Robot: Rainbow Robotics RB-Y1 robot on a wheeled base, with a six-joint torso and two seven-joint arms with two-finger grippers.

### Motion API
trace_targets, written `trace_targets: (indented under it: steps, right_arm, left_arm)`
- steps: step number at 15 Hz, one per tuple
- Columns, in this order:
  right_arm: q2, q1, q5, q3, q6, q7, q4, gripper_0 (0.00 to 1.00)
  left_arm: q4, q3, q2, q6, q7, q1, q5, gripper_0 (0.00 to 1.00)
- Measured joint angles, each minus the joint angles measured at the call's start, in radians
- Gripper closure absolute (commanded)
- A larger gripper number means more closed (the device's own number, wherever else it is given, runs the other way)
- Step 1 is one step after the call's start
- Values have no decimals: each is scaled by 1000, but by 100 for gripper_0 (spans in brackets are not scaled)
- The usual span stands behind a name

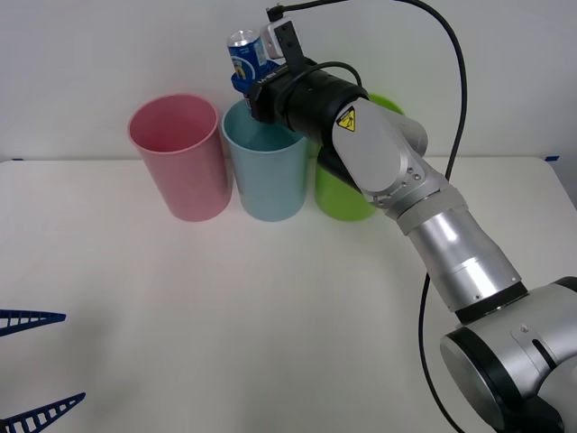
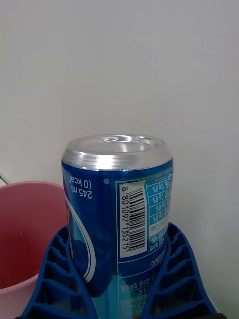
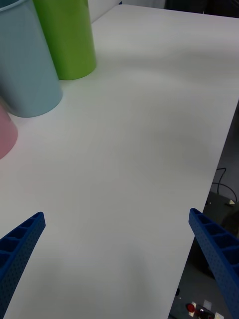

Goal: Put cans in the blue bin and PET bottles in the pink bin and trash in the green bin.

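Above the tall light-blue plastic bin, the right tool grips the small blue-and-white can, unreleased; left tool waits agape.

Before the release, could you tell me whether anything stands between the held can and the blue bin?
Nothing visible does: the right hand holds the can above the blue bin, whose open mouth is unobstructed.

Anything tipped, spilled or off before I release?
Nothing stands out. The right hand holds the can above the blue bin; the pink bin and green bin stand upright. The left hand waits open.
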Motion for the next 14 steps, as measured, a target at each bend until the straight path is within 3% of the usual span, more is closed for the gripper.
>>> trace_targets:
  steps: [14]
  right_arm:
    - [-11,14,8,3,7,9,0,100]
  left_arm:
    - [0,0,0,0,0,0,0,0]
